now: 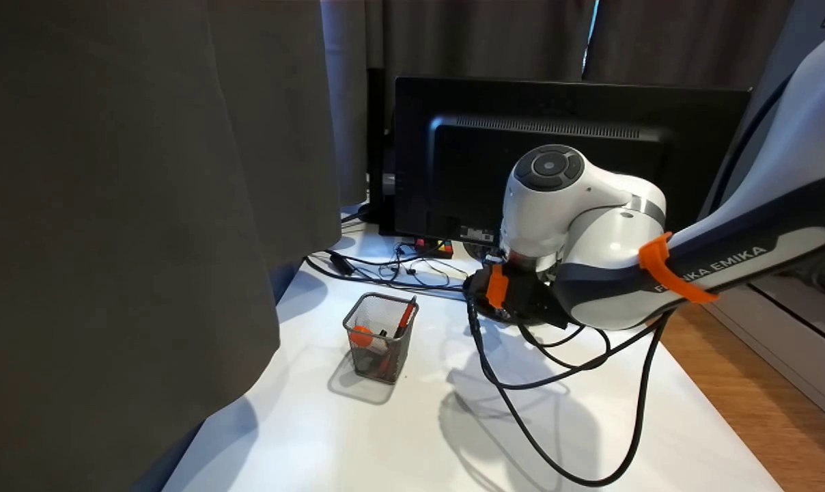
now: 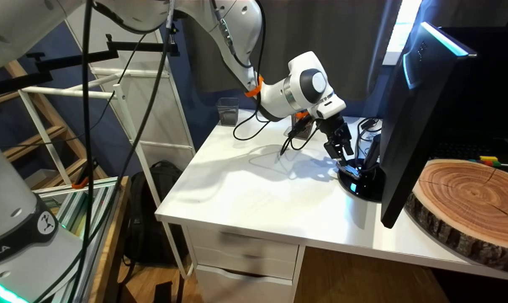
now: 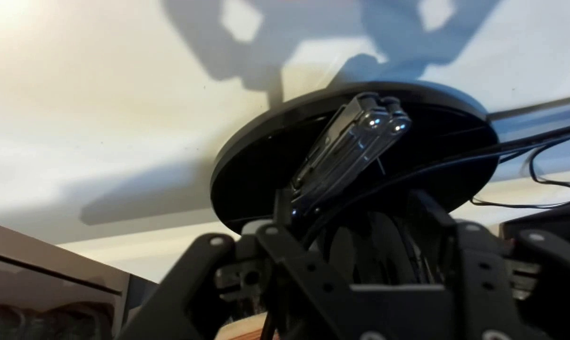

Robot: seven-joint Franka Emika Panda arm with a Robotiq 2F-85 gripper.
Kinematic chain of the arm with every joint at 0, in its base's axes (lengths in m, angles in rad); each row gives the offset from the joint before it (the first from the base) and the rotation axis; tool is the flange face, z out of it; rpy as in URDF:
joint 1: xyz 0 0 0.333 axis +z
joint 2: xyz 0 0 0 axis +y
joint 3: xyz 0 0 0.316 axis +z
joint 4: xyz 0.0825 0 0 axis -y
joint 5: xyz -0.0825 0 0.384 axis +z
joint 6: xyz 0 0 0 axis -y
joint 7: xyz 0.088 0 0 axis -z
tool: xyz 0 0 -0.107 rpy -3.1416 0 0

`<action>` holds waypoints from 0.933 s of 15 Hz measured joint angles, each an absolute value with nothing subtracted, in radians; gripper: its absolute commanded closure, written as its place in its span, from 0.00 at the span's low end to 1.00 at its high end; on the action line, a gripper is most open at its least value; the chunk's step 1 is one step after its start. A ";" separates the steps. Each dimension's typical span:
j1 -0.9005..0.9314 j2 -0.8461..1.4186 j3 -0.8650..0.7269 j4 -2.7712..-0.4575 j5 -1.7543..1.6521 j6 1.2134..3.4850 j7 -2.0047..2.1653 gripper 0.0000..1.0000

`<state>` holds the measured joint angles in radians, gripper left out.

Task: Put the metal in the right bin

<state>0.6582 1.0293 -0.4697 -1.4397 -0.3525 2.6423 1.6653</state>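
Note:
The metal is a shiny folded multitool [image 3: 344, 153] lying on the round black monitor base [image 3: 254, 165]. It also shows in an exterior view [image 2: 350, 171]. My gripper [image 3: 352, 203] is open and empty, its fingers wide apart. The multitool's near end appears just inside the left finger in the wrist view; contact cannot be told. In an exterior view the gripper [image 2: 339, 152] points down just above the multitool. The right bin, a dark wire-mesh cup [image 1: 378, 348], holds orange and red items. In an exterior view the cup [image 2: 306, 133] is partly hidden behind my wrist.
A second mesh cup [image 2: 228, 112] stands at the table's far corner. The large black monitor [image 2: 424, 122] rises right beside the gripper. Black cables [image 1: 412, 277] run to the monitor base. A wood slab [image 2: 472, 198] lies behind the monitor. A curtain [image 1: 146, 205] hangs along the table.

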 measured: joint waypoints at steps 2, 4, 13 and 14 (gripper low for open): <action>0.654 1.032 -0.470 -1.439 -0.352 2.641 1.666 0.00; 0.645 1.041 -0.463 -1.438 -0.352 2.638 1.666 0.00; 0.606 1.072 -0.438 -1.419 -0.352 2.635 1.667 0.69; 0.606 1.072 -0.438 -1.416 -0.352 2.635 1.667 0.76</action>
